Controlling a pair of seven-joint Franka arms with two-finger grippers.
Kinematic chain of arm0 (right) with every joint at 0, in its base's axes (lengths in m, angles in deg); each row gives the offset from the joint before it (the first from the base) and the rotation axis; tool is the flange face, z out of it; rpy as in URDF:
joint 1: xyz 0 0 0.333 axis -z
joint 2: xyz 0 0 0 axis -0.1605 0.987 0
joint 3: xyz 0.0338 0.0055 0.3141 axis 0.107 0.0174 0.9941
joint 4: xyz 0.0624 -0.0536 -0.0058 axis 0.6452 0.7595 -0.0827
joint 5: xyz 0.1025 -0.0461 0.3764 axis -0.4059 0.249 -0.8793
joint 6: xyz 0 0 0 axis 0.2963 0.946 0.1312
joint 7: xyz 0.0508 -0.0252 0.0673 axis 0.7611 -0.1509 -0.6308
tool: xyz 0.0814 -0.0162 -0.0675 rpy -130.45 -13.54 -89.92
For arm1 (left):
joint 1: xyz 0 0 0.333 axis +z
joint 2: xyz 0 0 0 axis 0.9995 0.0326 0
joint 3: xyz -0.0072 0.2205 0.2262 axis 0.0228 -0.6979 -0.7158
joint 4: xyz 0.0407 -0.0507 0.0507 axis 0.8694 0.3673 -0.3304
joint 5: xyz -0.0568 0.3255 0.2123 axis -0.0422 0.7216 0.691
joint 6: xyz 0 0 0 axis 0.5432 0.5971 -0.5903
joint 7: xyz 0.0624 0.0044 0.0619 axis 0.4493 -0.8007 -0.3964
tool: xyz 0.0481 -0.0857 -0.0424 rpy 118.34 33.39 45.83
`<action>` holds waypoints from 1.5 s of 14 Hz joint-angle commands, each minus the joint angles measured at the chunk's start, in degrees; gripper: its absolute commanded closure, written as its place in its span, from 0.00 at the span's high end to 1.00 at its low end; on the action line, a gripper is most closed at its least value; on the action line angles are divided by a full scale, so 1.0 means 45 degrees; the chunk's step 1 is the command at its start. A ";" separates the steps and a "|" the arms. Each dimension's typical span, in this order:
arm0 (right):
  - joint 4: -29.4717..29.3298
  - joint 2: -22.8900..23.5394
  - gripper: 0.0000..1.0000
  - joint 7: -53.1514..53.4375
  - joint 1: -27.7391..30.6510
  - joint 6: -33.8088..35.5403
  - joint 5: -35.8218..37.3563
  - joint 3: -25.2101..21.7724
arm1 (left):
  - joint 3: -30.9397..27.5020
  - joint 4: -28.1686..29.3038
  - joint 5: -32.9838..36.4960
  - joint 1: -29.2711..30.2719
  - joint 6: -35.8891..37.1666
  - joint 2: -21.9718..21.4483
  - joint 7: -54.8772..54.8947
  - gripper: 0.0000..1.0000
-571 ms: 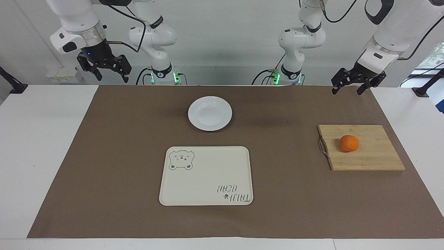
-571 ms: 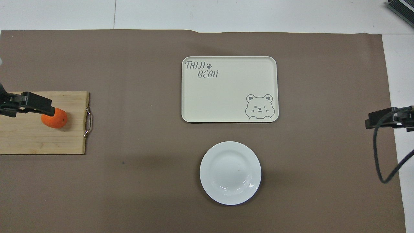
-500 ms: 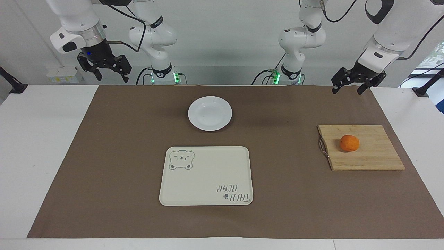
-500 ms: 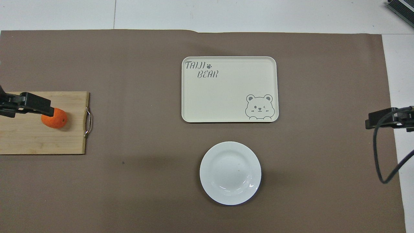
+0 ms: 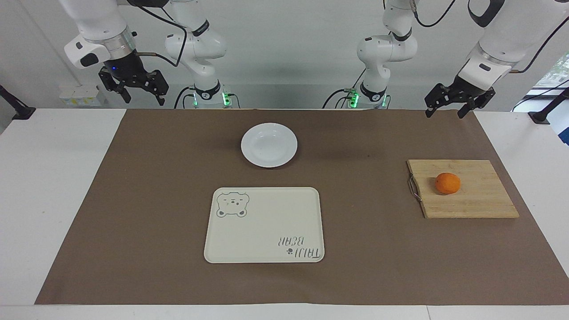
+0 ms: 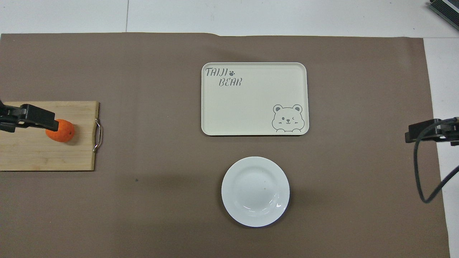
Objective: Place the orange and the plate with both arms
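Note:
The orange (image 5: 447,183) lies on a wooden cutting board (image 5: 478,202) toward the left arm's end of the table. The white plate (image 5: 269,145) sits empty on the brown mat, close to the robots' bases. My left gripper (image 5: 443,114) hangs open in the air, well above the board and touching nothing. In the overhead view one of its fingers (image 6: 39,117) overlaps the orange (image 6: 61,131). My right gripper (image 5: 143,99) waits open and empty, raised over the mat's edge at the right arm's end. The plate (image 6: 255,191) is uncovered from above.
A cream rectangular tray (image 5: 264,224) with a bear drawing and lettering lies empty, farther from the robots than the plate. The board has a metal handle (image 5: 414,188) on the side toward the tray. A brown mat (image 5: 155,200) covers most of the white table.
My left gripper has risen slightly and drawn back a little toward its end of the table. The right gripper, orange and plate have not moved.

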 commanded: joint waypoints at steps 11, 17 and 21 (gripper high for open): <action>-0.0138 0.0024 1.00 -0.0225 0.0028 0.0088 -0.0158 -0.0078 | -0.0005 0.0524 0.0527 0.0415 -0.0346 -0.0234 0.0212 1.00; -0.0138 0.0044 1.00 -0.0225 0.0028 0.0069 -0.0158 -0.0078 | -0.0005 0.0504 0.0527 0.1312 -0.1186 0.0410 0.1421 1.00; -0.0138 0.0043 1.00 -0.0225 0.0028 0.0068 -0.0158 -0.0078 | -0.0005 0.0582 0.0527 0.1879 -0.1849 0.0937 0.2592 1.00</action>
